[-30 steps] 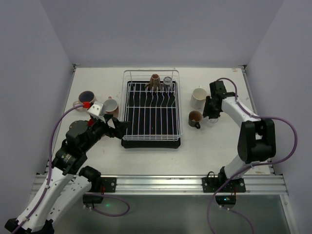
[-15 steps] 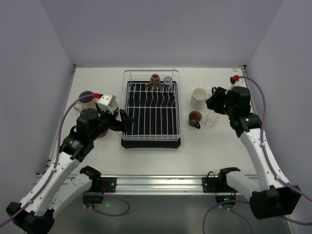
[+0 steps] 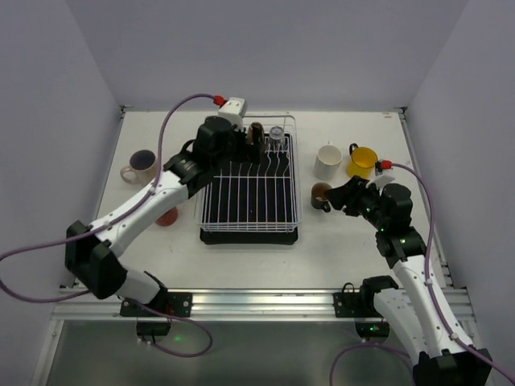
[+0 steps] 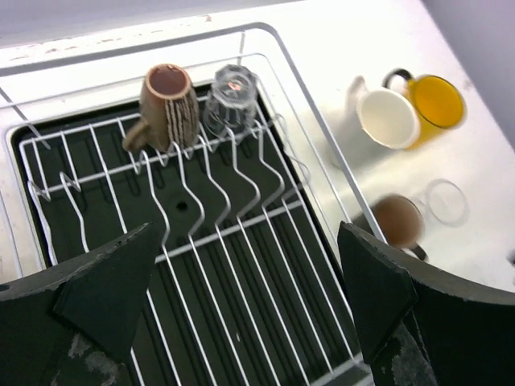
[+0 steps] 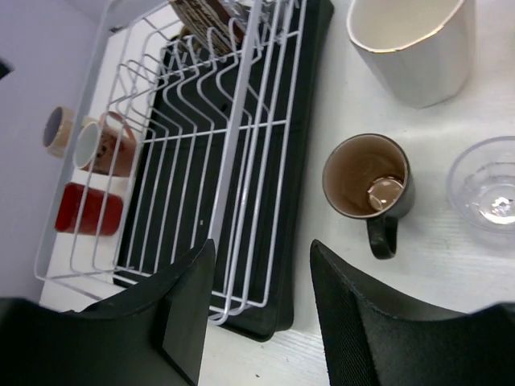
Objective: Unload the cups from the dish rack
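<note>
The dish rack [image 3: 249, 211] holds an upturned brown cup [image 3: 256, 133] and a clear glass [image 3: 277, 133] at its far end. My left gripper [image 3: 232, 151] hangs open over the rack's far left. In the left wrist view its wide jaws [image 4: 249, 237] frame bare wires below the brown cup [image 4: 169, 100] and the glass [image 4: 229, 98]. My right gripper [image 3: 342, 197] is open and holds nothing, right of the rack, over a dark brown mug [image 3: 321, 194]. In the right wrist view this gripper [image 5: 261, 249] sits between the rack [image 5: 241, 161] and the mug [image 5: 366, 178].
Right of the rack stand a white cup [image 3: 327, 161], a yellow cup [image 3: 362, 161] and a clear glass [image 5: 491, 193]. On the left are a cream cup with a dark inside [image 3: 142, 165], a red cup [image 3: 167, 215] and a pink cup [image 5: 105, 145].
The left arm swung from the rack's near left corner to over its far left end. The right gripper opened, left the clear glass on the table and rose.
</note>
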Controlling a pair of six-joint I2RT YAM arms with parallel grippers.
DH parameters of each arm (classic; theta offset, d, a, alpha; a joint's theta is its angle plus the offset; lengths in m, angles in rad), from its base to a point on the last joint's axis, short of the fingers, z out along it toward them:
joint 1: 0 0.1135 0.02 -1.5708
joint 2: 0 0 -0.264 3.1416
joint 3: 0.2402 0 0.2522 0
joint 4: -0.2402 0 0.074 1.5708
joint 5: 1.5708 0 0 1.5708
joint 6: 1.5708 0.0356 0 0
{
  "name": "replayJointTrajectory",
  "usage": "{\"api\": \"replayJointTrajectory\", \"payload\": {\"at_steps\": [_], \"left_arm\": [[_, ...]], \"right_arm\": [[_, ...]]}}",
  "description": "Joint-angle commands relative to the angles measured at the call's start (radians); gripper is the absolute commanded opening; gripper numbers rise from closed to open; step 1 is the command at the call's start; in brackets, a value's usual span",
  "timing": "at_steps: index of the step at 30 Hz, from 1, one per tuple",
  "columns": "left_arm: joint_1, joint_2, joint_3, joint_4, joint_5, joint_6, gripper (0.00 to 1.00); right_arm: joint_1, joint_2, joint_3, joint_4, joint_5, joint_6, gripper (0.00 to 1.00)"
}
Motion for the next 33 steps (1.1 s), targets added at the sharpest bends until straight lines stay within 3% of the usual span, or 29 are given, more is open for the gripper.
{"api": "replayJointTrajectory", "payload": {"at_steps": [1, 8, 14, 30, 33], "left_arm": [[0.004, 0.145, 0.108, 0.062, -0.152, 0.025, 0.95], [0.019, 0.423, 0.356, 0.076, -0.269, 0.089, 0.86], [0.065, 0.614, 0.501, 0.073, -0.286, 0.129, 0.82], [0.113, 0.783, 0.527, 0.207, -0.185, 0.215, 0.81], [0.12, 0.803, 0.536, 0.207, -0.178, 0.217, 0.77]], "right_arm": [[0.007, -0.056, -0.036, 0.13, -0.098, 0.053, 0.54], [0.024, -0.077, -0.047, 0.147, -0.156, 0.05, 0.54], [0.029, -0.087, -0.056, 0.147, -0.183, 0.027, 0.54], [0.055, -0.057, -0.055, 0.193, -0.228, 0.049, 0.54], [0.067, -0.057, -0.047, 0.183, -0.211, 0.047, 0.54]]}}
